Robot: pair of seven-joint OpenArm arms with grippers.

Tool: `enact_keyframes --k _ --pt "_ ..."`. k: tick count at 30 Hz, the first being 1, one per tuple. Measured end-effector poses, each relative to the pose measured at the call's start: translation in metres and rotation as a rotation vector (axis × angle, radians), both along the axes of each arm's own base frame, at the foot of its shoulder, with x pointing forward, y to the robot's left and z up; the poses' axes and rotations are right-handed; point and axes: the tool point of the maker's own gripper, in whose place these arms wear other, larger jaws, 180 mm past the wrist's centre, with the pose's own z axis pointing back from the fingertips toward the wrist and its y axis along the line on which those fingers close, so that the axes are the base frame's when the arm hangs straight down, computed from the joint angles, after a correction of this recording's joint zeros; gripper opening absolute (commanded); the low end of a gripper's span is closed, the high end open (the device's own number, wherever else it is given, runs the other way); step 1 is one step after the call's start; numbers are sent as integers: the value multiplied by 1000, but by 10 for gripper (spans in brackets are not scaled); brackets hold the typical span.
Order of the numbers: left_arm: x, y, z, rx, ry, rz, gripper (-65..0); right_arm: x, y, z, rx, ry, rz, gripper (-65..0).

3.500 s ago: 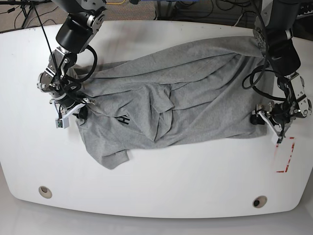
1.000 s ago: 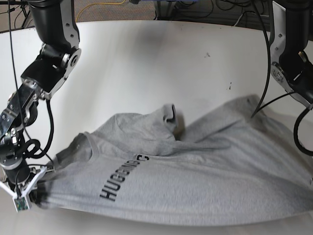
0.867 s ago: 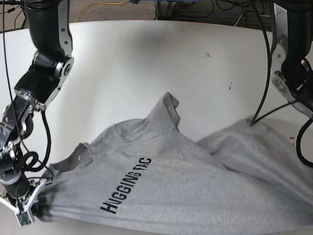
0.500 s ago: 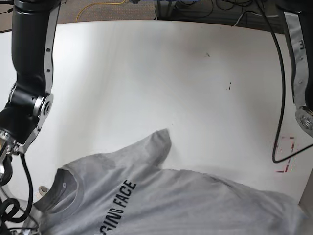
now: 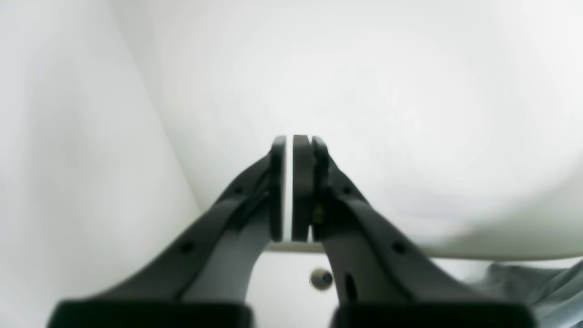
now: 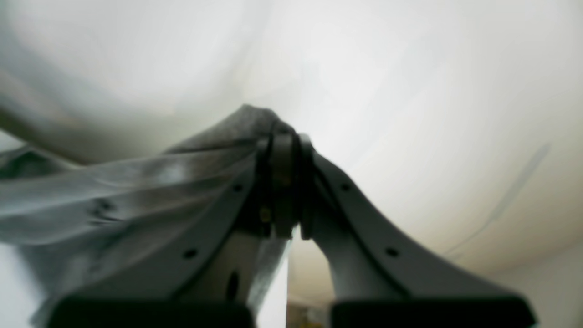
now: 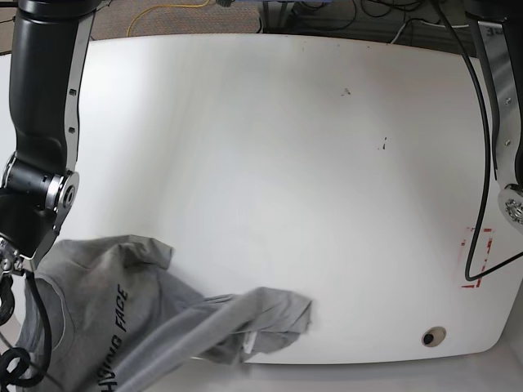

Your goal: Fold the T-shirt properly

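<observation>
While the right gripper pinches grey fabric and the left gripper sits nearly closed on nothing, the T-shirt hangs bunched off the table front-left edge, no fold done, spreading right.

Heather-grey T-shirt, black lettering

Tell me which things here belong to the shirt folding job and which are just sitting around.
Part of the job:
- the heather-grey cotton T-shirt with black lettering, bunched at the table's near left edge
- the right gripper, shut on a fold of it
- the left gripper, shut on nothing

Just there:
- the white table
- the red tape outline
- the cables behind the table
</observation>
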Motion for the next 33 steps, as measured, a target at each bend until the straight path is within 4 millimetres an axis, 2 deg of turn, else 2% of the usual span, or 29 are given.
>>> enact_keyframes --k 3,6,9,14,20,23,26,29,33 --pt "5 3 -25 -10 52 5 -650 -2 1 -21 -18 40 -13 -637" --pt "7 8 -52 -37 97 8 -650 -2 6 -32 -27 58 -7 -637" --pt "5 15 -76 -53 137 25 -650 0 14 -33 -21 55 10 -637" --pt "-3 22 -97 -42 168 53 -650 2 25 -28 -17 39 38 -637" --pt "-7 18 -122 -11 209 59 -650 8 56 -31 -83 59 89 -637" --pt "-7 13 -134 -2 233 52 -650 10 80 -31 -135 62 131 -637" --pt "-10 15 -140 13 242 50 -650 6 117 -25 -196 36 194 -637" --pt "-19 25 -143 9 228 63 -650 -6 155 -6 -245 -35 272 -636" --pt "-29 44 -148 17 256 114 -650 -30 200 29 -321 -157 350 -636"
